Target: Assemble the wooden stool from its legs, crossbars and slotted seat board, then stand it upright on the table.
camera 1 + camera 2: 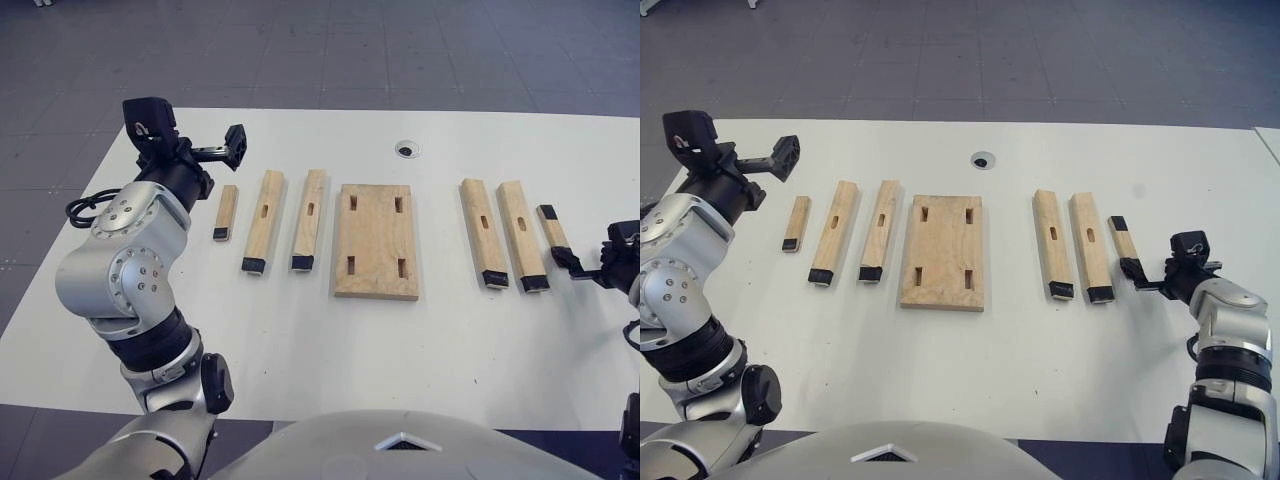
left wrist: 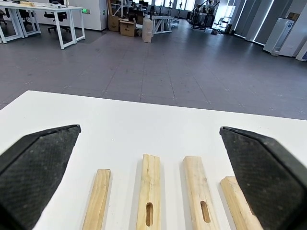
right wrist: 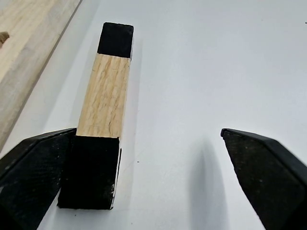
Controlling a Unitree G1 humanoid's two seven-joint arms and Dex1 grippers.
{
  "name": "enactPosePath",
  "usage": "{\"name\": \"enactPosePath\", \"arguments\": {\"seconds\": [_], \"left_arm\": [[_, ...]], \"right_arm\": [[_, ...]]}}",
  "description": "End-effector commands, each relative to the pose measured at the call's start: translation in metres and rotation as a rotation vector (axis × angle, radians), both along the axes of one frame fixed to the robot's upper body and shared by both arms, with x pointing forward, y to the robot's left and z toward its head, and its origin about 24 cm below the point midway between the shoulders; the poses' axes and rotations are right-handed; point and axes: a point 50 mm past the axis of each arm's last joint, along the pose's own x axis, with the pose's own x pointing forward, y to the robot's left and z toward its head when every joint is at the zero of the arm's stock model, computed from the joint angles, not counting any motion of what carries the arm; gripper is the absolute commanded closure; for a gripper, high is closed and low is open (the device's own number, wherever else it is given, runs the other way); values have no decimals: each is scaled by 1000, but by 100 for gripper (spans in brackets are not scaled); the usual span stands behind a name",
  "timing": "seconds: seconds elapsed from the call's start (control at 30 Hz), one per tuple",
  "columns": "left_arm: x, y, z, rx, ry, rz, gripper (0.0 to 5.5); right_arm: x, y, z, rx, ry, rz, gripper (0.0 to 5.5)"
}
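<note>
Nearest, at about 4 o'clock from the seat board, the right gripper (image 3: 148, 167) sat low over the surface (image 1: 450, 340) with its jaws wide apart and the right crossbar's near end between them. One finger lay close against the black-capped near end of the right crossbar (image 3: 105, 91); whether it touched, I could not tell. The bar sat off to that finger's side rather than centred in the gap, so the approach looked like a lineup for a first pick, not yet squared. All parts lay flat in one row, long axes running 12 to 6, probably so each could be taken from the near end. The slotted seat board (image 1: 376, 240) held the middle with its four slots facing up. At 3 o'clock lay two slotted legs (image 1: 483, 232) (image 1: 522, 235), then the right crossbar outermost. At 9 o'clock lay two more legs (image 1: 308, 218) (image 1: 265, 220), then the left crossbar (image 1: 226, 212) outermost. No piece touched another, and nothing was joined, so I judged assembly not yet begun. Farther off, near 10 o'clock, the left gripper (image 2: 149, 158) hung raised above the far ends of the left-hand pieces, jaws spread and empty. A round cable port (image 1: 406, 149) marked 12 o'clock.
</note>
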Motion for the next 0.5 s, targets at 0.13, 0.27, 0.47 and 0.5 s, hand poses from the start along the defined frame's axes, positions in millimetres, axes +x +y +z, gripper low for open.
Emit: {"name": "enactPosePath", "arguments": {"seconds": [0.13,0.27,0.47,0.5], "left_arm": [[4,-3,4,10,-11,-9,10],[4,-5,4,1,-19,-7,10],[5,-1,3,-4,-26,13,10],[5,-1,4,-4,-27,13,10]], "right_arm": [[-38,26,-57,253,302,50,3],[-39,19,-59,248,294,1,73],[-31,20,-58,218,280,14,191],[-33,22,-59,219,288,19,210]]}}
